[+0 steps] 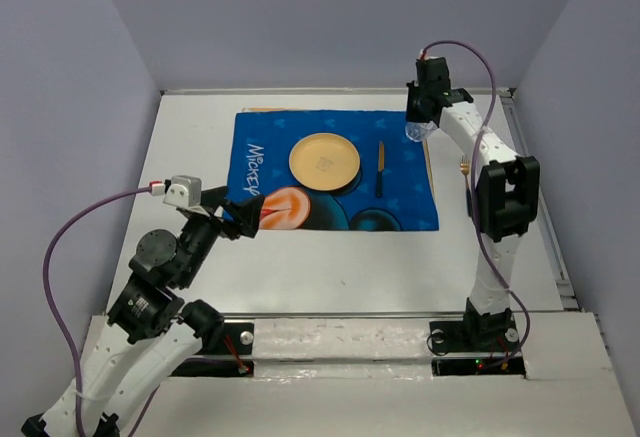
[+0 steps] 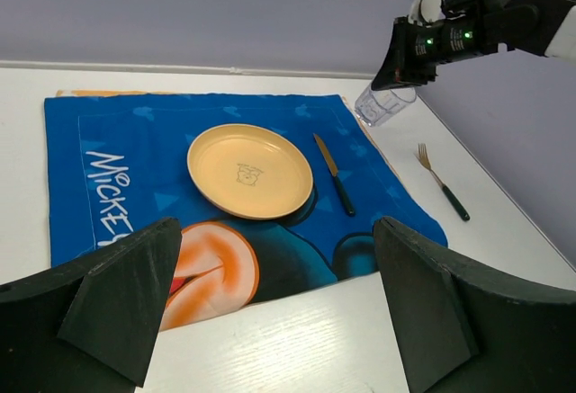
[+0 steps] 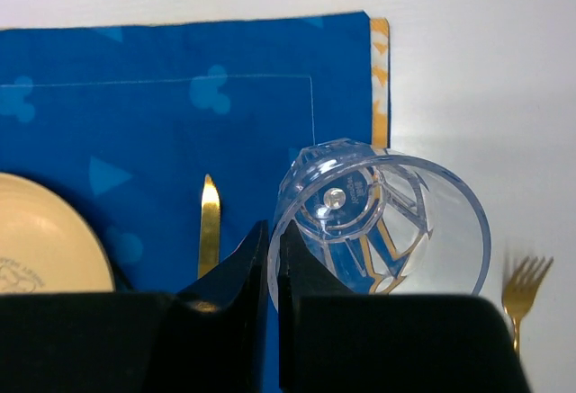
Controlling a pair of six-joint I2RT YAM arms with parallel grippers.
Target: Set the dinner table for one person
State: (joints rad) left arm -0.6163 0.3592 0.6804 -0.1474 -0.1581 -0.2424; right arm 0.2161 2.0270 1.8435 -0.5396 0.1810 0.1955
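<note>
Here, the right hand [image 3: 273,240] is pinching the rim of a clear tumbler [image 3: 378,222], one finger inside the glass wall and one outside, both clenched on it. It is holding the tumbler tilted over the far right corner of the blue Mickey placemat [image 1: 400,207]. The base is not touching the cloth.

The left hand [image 2: 276,231] is hanging released, jaws spread wide and grasping nothing, well above the placemat's near left edge.

On the placemat, a yellow plate [image 1: 325,161] is sitting near the middle. A knife [image 1: 380,168] with a gold blade and dark handle is lying just to the plate's right, parallel to the placemat's right edge.

Off the placemat, a matching fork [image 2: 443,182] is lying on the bare white counter [image 1: 200,147] beyond the right edge, well apart from the knife. The counter itself is spreading out under everything, the placemat covering its far middle.

The setting is looking roughly half finished. Plate and knife are appearing placed, while the tumbler is hanging in the grip and awaiting a spot. The fork is probably waiting to be brought onto the placemat, most likely to the plate's left. No spoon or napkin is showing anywhere in view.
</note>
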